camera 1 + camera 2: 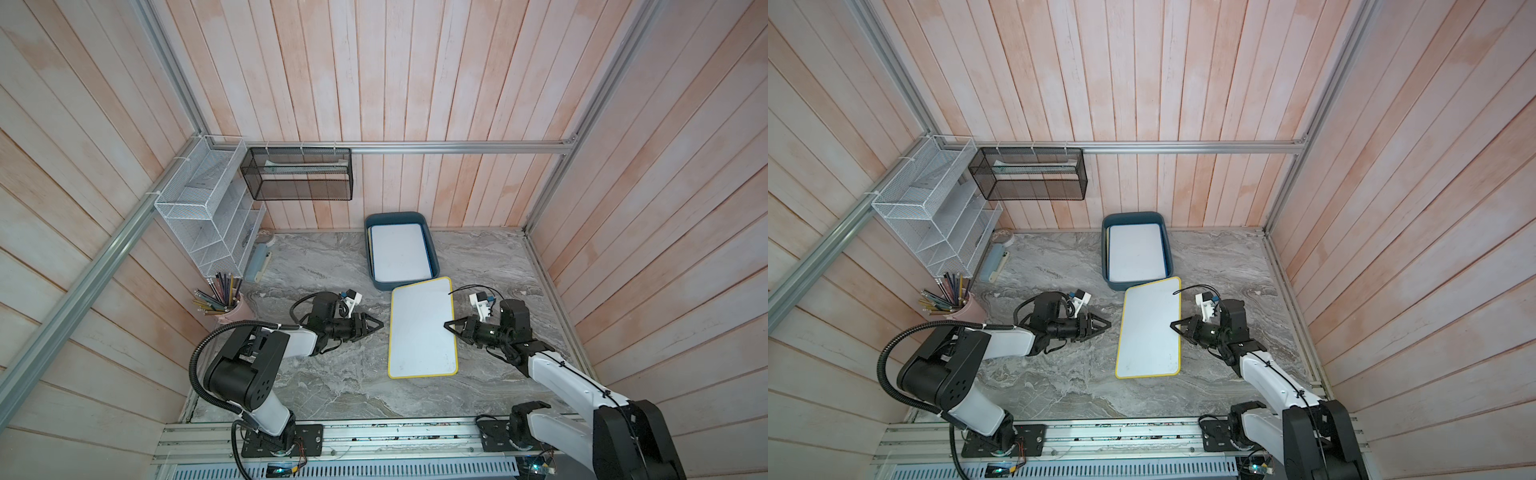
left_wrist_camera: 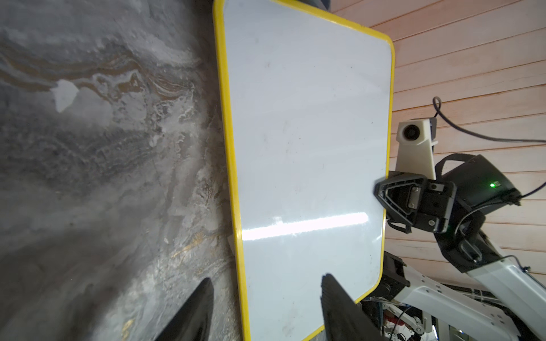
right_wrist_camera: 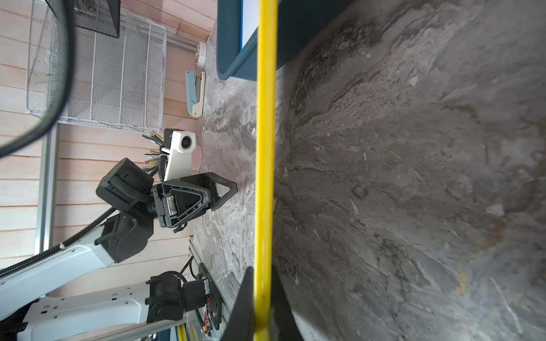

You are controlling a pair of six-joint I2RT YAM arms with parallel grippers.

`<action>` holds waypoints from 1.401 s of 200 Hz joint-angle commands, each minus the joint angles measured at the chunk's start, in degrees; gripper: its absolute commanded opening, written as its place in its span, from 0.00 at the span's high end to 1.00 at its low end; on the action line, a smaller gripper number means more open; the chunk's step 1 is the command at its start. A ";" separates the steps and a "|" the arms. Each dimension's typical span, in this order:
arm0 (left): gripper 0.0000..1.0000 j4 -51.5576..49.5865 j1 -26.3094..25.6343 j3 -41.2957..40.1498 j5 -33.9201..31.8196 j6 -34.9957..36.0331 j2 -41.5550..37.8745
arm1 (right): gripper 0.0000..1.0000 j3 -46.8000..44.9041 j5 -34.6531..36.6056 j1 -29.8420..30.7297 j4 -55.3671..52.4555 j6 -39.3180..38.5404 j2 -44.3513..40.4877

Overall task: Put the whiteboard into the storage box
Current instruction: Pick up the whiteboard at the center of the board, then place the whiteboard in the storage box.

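The whiteboard [image 2: 304,147] is showing a smooth, glossy white face that is throwing back a bright streak of light inside its shiny yellow plastic rim [image 2: 229,147]. The table [image 1: 332,374] is looking like grey veined marble, matt and scuffed. The storage box [image 1: 380,284] is presenting smooth, dull teal plastic. Pale, pink-washed wood planks [image 1: 415,83] are lining the walls, with brushed metal rails [image 1: 457,146]. The right gripper [image 1: 449,325] is showing matt black plastic. The wire rack [image 1: 195,208] is appearing white-coated, the mesh basket [image 1: 299,174] fine black metal.

Overhead stereo; wrist views near whiteboard [image 2: 307,147]
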 commanded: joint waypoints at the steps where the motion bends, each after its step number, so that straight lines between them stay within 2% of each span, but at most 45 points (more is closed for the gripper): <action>1: 0.40 3.20 0.93 -1.08 1.94 -1.18 0.02 | 1.00 2.76 -4.84 -0.52 3.97 -1.59 -1.20; 69: 0.40 3.64 2.81 -2.04 1.63 -1.27 -0.46 | 1.00 4.66 -7.88 -1.67 6.19 -2.07 0.90; 160: 0.40 5.48 4.39 0.12 1.25 -3.50 -0.86 | 1.00 10.91 -12.25 -4.06 9.56 -3.00 8.80; 197: 0.40 3.78 5.83 0.69 1.13 -2.60 -2.22 | 1.00 12.10 -13.00 -4.37 15.12 0.51 10.35; 230: 0.40 2.22 6.59 2.53 1.37 -1.73 -1.09 | 1.00 12.57 -15.40 -6.27 25.61 6.51 12.21; 280: 0.40 1.88 6.59 2.98 0.50 -2.30 -1.42 | 1.00 20.55 -16.46 -8.62 30.95 9.00 18.41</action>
